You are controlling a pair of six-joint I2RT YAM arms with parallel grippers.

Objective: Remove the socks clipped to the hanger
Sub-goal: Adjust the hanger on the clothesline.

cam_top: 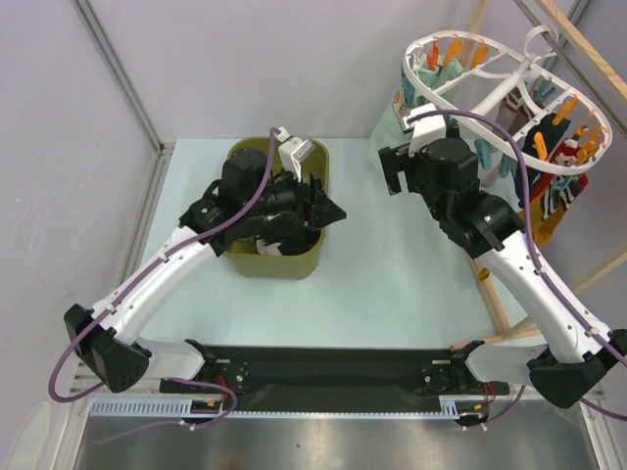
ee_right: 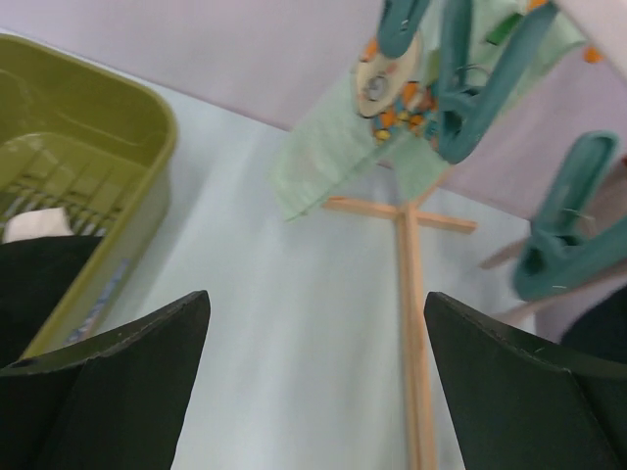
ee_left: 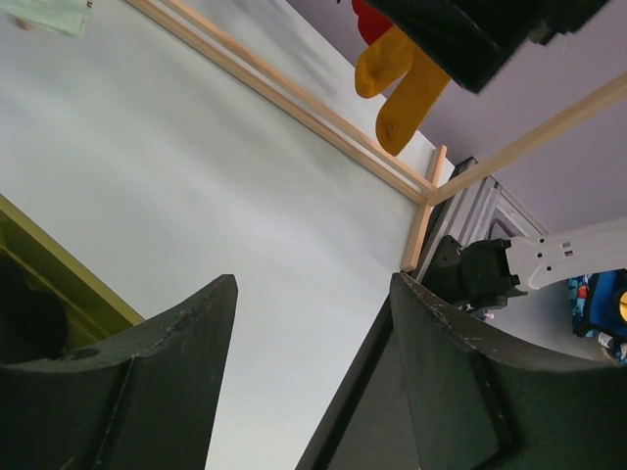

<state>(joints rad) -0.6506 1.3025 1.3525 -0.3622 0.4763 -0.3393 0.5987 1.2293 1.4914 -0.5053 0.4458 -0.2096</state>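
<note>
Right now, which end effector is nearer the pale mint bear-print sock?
Right. The right end effector hangs just short of the pale mint bear-print sock; the left end effector is over the olive-green plastic tub, farther off.

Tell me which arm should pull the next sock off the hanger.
Right. The right gripper, open, sits beside the hanger, mint sock ahead; the left gripper hangs over the green tub.

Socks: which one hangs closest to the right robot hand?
The pale mint sock, ahead of the right gripper; the mustard socks hang farther off.
</note>
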